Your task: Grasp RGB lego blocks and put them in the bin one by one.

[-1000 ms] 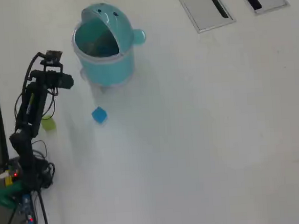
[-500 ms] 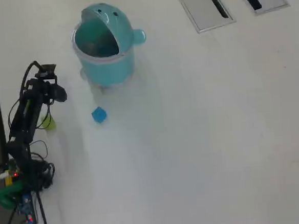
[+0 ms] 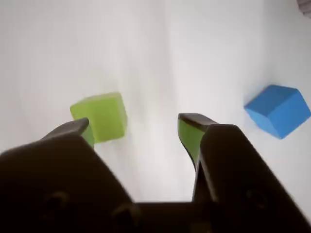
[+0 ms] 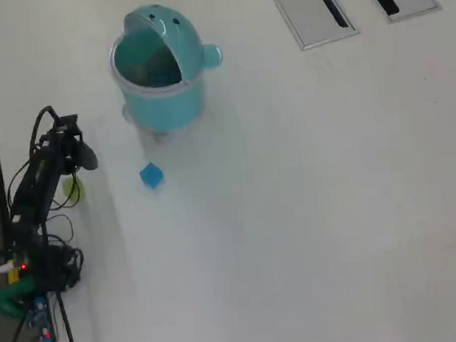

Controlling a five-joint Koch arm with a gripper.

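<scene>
Reaching down with jaws spread wide, our gripper (image 3: 138, 127) holds nothing — the yellow-green block (image 3: 99, 117) sits just beyond the left jaw tip, not yet between them. We judge it light, rigid, slick-faced — best pinched across two flat opposite sides.

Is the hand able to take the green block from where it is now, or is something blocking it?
Probably yes. The hand is open, and the green block lies just beyond its left finger with bare table around; the blue block sits well aside.
</scene>
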